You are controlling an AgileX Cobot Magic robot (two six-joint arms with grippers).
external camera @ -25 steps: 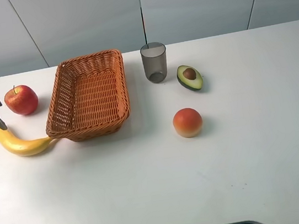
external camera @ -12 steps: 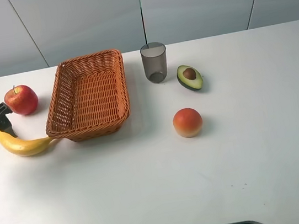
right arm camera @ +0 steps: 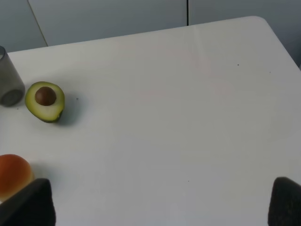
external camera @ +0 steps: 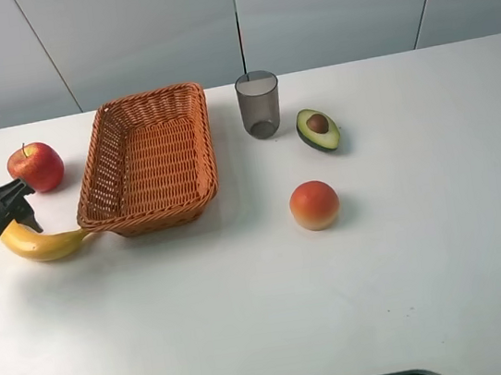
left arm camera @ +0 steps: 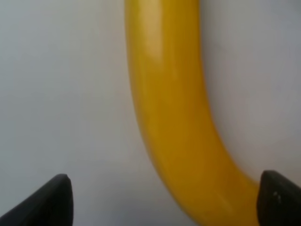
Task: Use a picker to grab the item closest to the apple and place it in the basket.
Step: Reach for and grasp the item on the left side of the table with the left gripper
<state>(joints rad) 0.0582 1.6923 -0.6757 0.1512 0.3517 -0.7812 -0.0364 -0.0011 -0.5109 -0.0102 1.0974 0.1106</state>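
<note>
High camera: the curved yellow banana lies near the red apple, its stem at the corner of the rectangular orange wicker basket, whose woven floor shows bare. The left gripper straddles the banana's far end.

Left wrist: 2 black fingertips stand spread wide with the banana between them, unclamped.

Right wrist: the right gripper is spread wide, holding nothing.

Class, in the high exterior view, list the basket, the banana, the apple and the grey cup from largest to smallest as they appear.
1. basket, clearly the largest.
2. banana.
3. apple and grey cup look about alike, so I leave them unranked.
</note>
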